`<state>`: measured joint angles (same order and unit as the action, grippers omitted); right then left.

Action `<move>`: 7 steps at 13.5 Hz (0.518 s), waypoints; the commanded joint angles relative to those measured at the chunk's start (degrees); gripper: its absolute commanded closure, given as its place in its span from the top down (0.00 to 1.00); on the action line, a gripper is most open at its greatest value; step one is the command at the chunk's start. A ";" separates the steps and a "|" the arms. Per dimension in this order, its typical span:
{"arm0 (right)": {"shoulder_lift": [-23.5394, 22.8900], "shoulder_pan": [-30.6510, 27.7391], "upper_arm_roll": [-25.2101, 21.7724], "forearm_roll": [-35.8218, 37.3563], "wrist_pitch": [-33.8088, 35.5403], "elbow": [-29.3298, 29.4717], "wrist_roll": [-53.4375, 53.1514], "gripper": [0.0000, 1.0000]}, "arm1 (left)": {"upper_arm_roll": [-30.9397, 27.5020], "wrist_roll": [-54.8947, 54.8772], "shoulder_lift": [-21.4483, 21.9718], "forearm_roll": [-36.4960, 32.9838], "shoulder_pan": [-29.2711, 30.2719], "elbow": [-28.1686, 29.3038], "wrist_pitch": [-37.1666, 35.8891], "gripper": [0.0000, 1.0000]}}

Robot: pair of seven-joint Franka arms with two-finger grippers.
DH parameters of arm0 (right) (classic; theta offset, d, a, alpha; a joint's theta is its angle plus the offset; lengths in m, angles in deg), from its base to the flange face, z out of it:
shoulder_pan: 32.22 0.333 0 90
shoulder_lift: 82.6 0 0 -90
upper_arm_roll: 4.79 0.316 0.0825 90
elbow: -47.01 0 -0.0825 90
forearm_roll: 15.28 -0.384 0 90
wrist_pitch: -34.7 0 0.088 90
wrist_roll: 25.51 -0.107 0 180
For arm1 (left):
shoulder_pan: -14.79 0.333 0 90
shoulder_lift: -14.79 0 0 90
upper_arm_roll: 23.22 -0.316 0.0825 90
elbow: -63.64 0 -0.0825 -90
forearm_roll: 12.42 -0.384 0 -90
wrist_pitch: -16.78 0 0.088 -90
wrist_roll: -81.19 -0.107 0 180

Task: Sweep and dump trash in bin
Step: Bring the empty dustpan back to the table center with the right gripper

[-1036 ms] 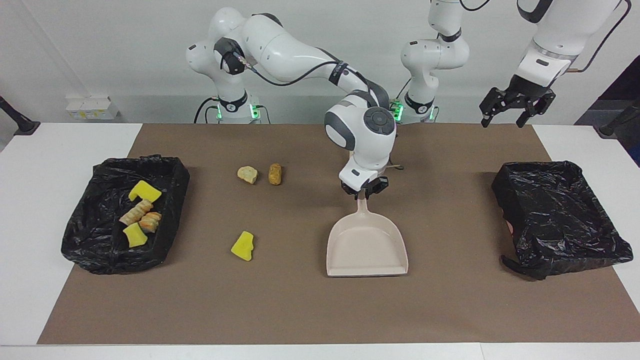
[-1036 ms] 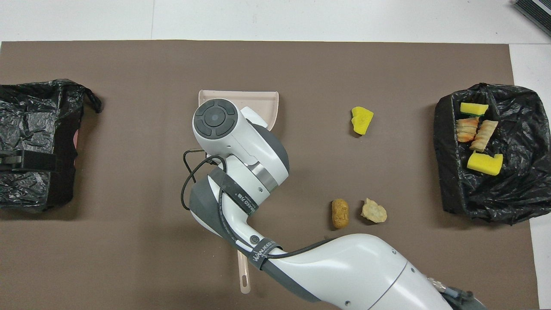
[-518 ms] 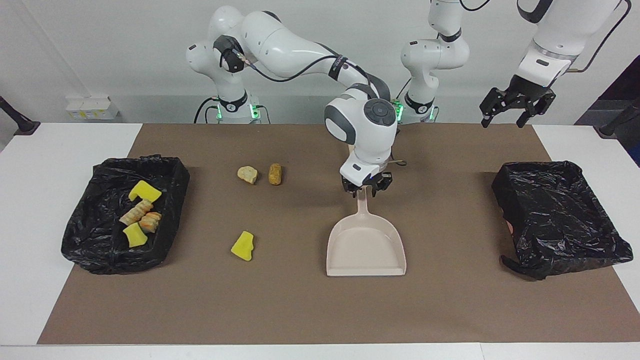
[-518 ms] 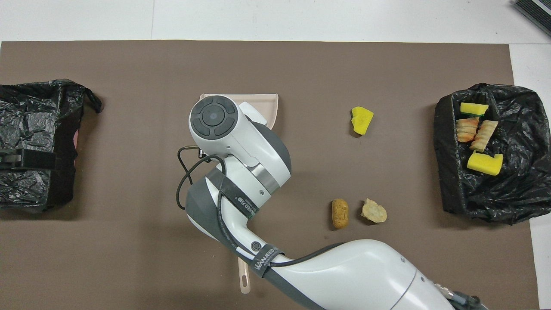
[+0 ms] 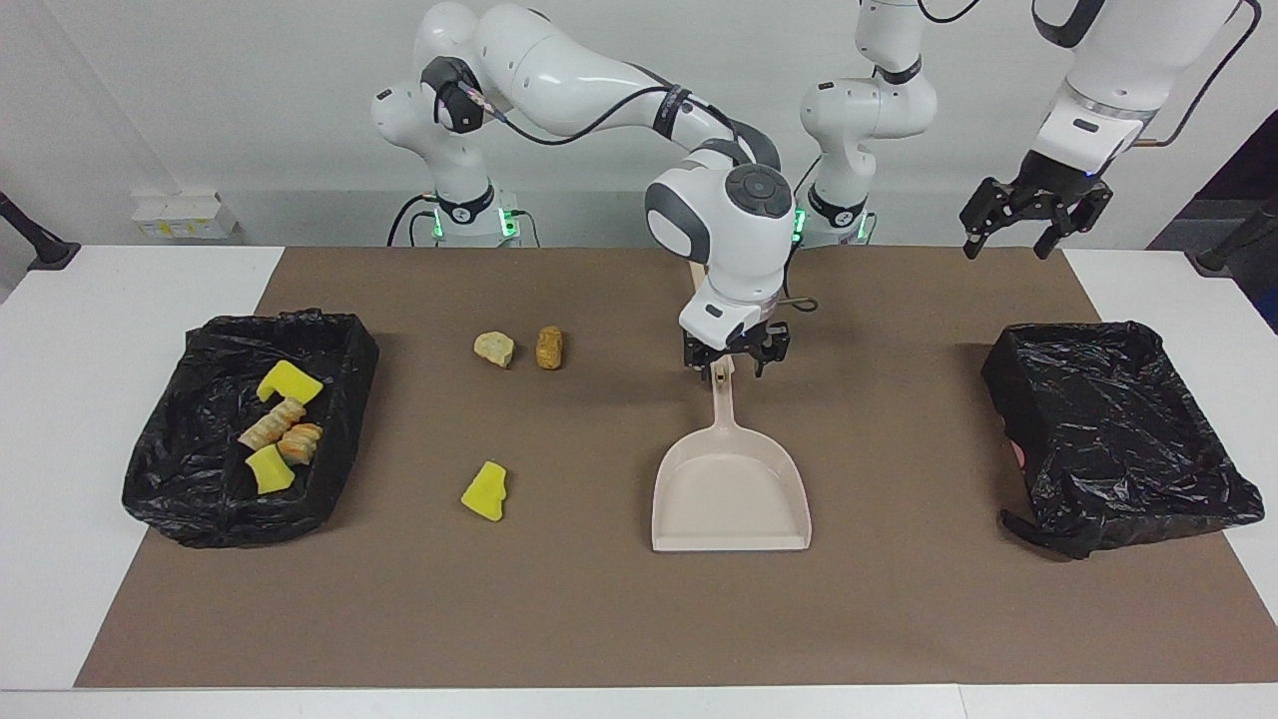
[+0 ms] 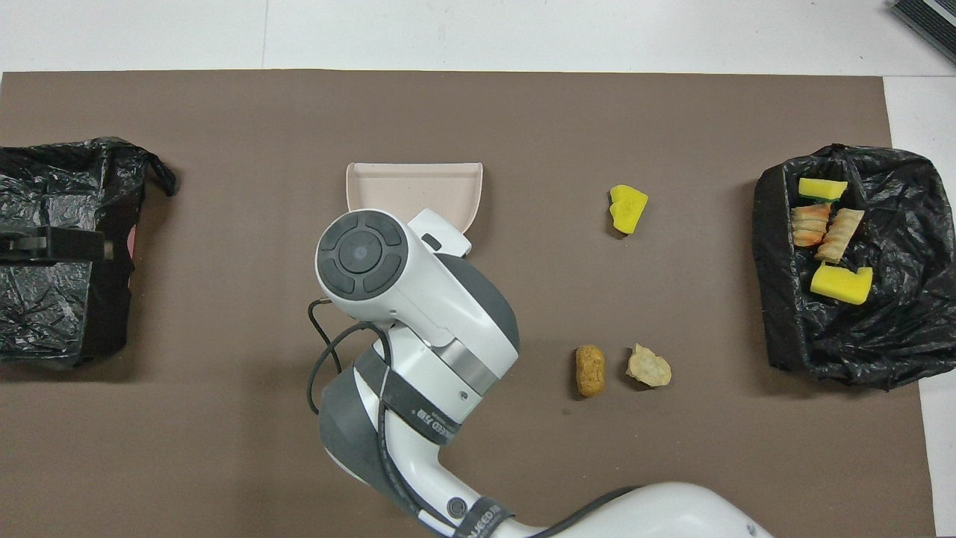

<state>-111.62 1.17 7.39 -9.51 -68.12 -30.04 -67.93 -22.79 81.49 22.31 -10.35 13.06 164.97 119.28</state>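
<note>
Both end effectors gape empty: right end effector (image 5: 736,365) over dustpan (image 5: 731,489) handle, your left end effector (image 5: 1028,218) waiting above bin (image 5: 1118,439).

One camera sits high across the table, staring back at both robot bases at its 12 o'clock. The other hangs above the robots' end, looking steeply down and closer in. Both catch the brown mat (image 5: 899,619) (image 6: 224,418), dustpan (image 5: 731,494) (image 6: 413,187) and bins, flipped half a turn.
</note>
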 commanded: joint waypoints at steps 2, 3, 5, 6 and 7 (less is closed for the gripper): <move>11.07 1.32 0.39 -0.85 -1.85 -15.92 -0.22 0.99 | 0.72 0.23 -4.07 -0.32 0.50 -1.05 7.17 1.00; 12.13 1.50 0.48 -0.94 -2.12 -17.86 0.57 1.00 | 0.80 1.10 -5.39 -0.23 0.24 -1.57 8.40 1.00; 15.90 1.68 1.45 -4.00 -9.45 -26.18 1.37 1.00 | 1.42 6.09 -8.99 -0.32 -0.46 -4.37 9.90 1.00; 18.01 1.85 1.54 -5.67 -14.20 -31.10 1.63 1.00 | 1.51 7.77 -10.14 -0.32 -2.12 -5.61 10.52 1.00; 19.68 2.46 1.54 -6.12 -17.73 -35.06 1.80 1.00 | 1.51 9.00 -11.20 -0.40 -3.79 -5.71 11.65 1.00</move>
<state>-97.79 3.75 8.97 -13.10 -78.80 -54.46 -67.78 -21.19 87.16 14.02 -10.31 12.04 162.37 129.98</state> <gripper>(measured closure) 0.000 0.000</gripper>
